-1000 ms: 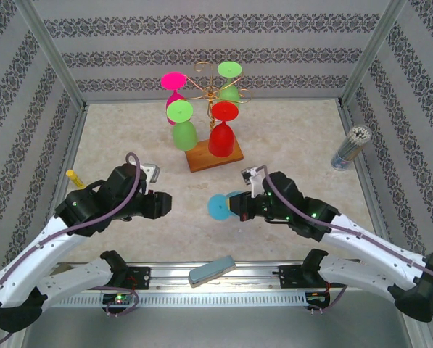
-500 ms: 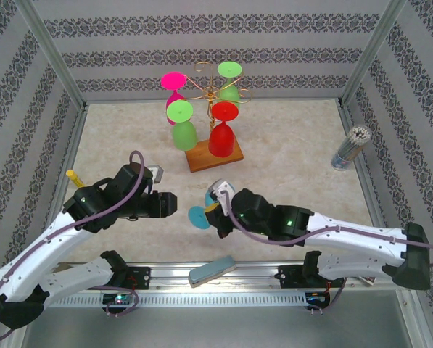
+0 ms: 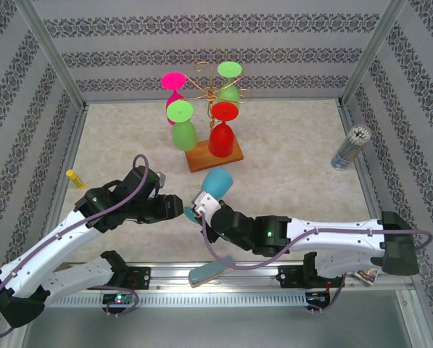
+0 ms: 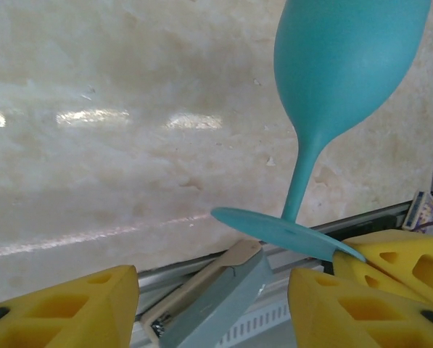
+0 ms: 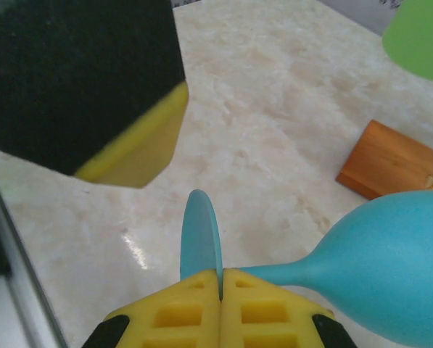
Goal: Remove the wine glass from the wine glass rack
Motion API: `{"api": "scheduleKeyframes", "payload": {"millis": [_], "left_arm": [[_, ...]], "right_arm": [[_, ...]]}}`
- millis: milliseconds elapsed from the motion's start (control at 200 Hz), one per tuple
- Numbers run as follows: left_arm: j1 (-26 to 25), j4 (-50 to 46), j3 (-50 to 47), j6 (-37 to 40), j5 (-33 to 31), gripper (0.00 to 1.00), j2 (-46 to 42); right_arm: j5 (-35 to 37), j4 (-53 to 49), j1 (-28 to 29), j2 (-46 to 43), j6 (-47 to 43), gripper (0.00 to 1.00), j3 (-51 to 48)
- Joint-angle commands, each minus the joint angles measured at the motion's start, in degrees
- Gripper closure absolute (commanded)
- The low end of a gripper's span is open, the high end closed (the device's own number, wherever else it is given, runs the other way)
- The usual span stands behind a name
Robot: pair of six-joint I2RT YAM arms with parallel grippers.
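The teal wine glass (image 3: 216,181) is off the rack and lies roughly level above the table, bowl toward the rack. My right gripper (image 3: 201,214) is shut on the rim of its round foot (image 5: 200,232), and its bowl (image 5: 397,254) is at the right of the right wrist view. My left gripper (image 3: 178,206) is open just left of the foot. In the left wrist view the glass (image 4: 347,65) hangs ahead, its foot edge above my right fingertip (image 4: 339,304). The gold wire wine glass rack (image 3: 212,87) stands at the back on its wooden base (image 3: 215,156).
Pink (image 3: 172,81), green (image 3: 181,123), red (image 3: 222,130) and another green (image 3: 229,76) glass hang on the rack. A grey stapler-like object (image 3: 211,270) lies on the front rail. A yellow marker (image 3: 75,178) lies left, and a tin of sticks (image 3: 350,147) stands right.
My right arm swung left with the teal glass, turning its bowl toward the rack. My left gripper moved right toward the glass's foot and opened slightly wider.
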Motion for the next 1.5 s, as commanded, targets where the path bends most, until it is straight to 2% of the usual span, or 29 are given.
{"api": "scheduleKeyframes", "payload": {"millis": [0,300,505,709,1134,1499], "left_arm": [[-0.5,4.4,-1.1,-5.4,2.7,0.43,0.3],[1.2,18.3,-8.9,-15.1,9.0,0.44,-0.8],[2.1,18.3,-7.2,-15.4,8.8,0.45,0.4],[2.5,22.7,-8.9,-18.1,10.4,0.47,1.1],[3.0,26.8,-9.2,-18.4,12.4,0.52,4.6],[4.4,27.6,-11.9,-18.7,13.1,0.56,3.5]], "right_arm": [[7.1,3.5,1.1,0.9,-2.8,1.00,-1.0],[11.9,4.4,3.1,0.0,-3.9,1.00,-3.7],[13.9,5.2,4.0,0.4,-4.3,1.00,-4.5],[16.7,6.2,5.5,1.2,-5.5,1.00,-4.7],[18.1,7.0,5.8,2.5,-8.1,1.00,-3.5],[18.3,8.3,5.9,0.9,-9.1,1.00,-3.9]]}}
